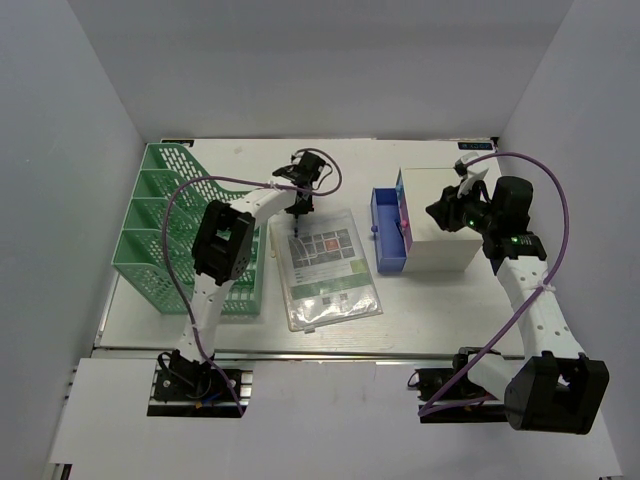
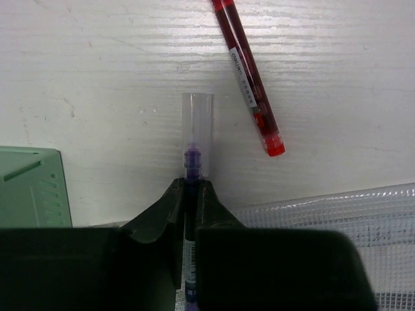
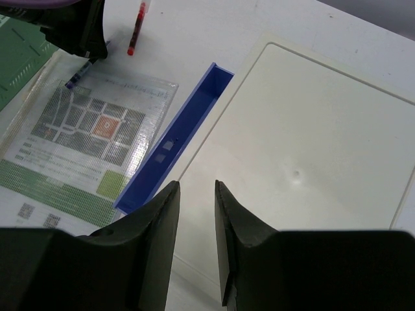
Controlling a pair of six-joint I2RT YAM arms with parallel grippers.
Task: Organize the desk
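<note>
The desk [image 1: 440, 310] fills the floor of the grey-walled booth, directly ahead of the 2 arm bases. The left gripper [image 2: 191, 194] is clenched on a purple pen [image 2: 189, 162] with a clear cap. A red pen [image 2: 249, 84] lies on the desk near a corner of the mesh document pouch [image 1: 325, 270]. The right gripper [image 3: 198, 194] hangs over the white drawer box [image 3: 311, 129], its fingers apart and grasping nothing. The blue drawer [image 3: 175, 139] is pulled out. The green mesh file rack [image 1: 165, 225] stands at the left edge.
</note>
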